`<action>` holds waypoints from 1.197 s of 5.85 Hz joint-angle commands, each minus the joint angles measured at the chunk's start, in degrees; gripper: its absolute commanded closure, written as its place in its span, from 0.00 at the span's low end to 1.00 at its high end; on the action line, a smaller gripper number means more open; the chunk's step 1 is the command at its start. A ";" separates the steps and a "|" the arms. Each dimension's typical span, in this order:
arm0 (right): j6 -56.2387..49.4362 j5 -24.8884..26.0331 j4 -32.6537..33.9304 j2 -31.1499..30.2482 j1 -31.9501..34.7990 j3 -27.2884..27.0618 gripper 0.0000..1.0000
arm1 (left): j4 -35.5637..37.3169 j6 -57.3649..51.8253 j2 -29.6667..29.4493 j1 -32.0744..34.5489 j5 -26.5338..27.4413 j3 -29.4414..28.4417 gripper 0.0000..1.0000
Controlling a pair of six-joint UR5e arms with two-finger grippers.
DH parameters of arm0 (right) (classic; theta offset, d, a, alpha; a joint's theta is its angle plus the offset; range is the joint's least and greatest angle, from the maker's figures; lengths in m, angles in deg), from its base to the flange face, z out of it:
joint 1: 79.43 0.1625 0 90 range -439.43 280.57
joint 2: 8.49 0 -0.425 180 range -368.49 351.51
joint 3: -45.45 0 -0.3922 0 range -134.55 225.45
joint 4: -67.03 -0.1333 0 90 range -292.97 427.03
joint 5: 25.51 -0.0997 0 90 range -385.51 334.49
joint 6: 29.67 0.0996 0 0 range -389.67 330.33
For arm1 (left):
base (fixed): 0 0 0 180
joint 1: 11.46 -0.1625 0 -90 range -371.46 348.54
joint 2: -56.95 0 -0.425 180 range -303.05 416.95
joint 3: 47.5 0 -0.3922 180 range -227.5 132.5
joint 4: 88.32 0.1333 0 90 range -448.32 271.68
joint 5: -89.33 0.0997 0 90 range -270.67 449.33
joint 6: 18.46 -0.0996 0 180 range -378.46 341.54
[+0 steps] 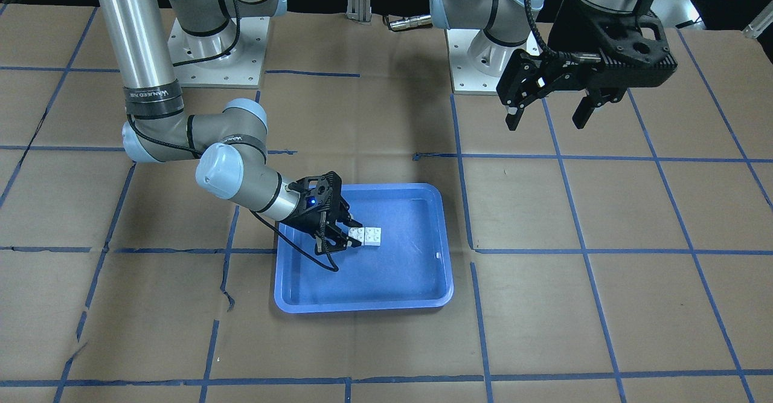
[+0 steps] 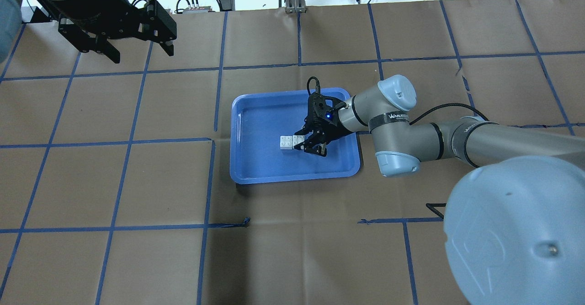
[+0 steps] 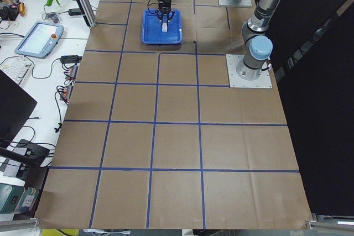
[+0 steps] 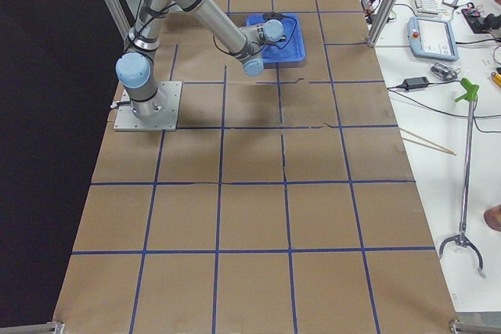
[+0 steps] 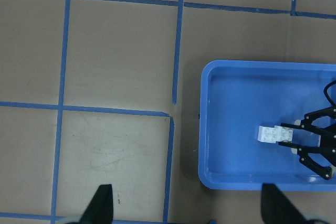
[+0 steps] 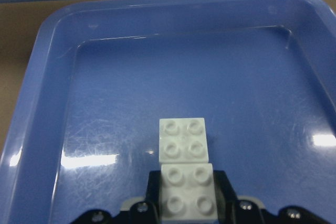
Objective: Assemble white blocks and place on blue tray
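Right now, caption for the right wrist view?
Right claw grips the nearer of two white blocks resting in the blue tray.

Two white blocks (image 6: 184, 148) lie touching inside the blue tray (image 6: 252, 103).

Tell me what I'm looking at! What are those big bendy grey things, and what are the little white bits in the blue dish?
Those are two robot arms bolted to a table covered in brown paper with blue tape lines. Six cameras took these pictures: one facing the robot, one above its shoulders, one at each end of the table, one on each wrist. A blue tray lies on the table. In it sit two white blocks, touching end to end. The right arm's fingers are closed on one block's sides. The left arm's fingers hang open in the air, away from the tray, holding nothing.
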State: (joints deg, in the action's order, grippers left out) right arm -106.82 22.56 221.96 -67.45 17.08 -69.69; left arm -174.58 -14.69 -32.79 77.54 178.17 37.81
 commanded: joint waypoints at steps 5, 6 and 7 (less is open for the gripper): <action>0.15 -0.34 0.03 0.16 0.08 0.01 0.52 | 0.13 0.10 -0.26 0.13 0.02 0.02 0.01; 0.15 -0.34 0.03 0.16 0.08 0.01 0.50 | 0.13 0.10 -0.18 0.04 0.02 0.02 0.01; 0.15 -0.34 0.03 0.16 0.08 0.01 0.49 | 0.13 0.10 -0.18 0.04 0.02 0.02 0.01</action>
State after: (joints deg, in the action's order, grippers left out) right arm -106.67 22.22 221.98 -67.29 17.16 -69.70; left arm -174.45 -14.60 -32.99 77.60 178.19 37.84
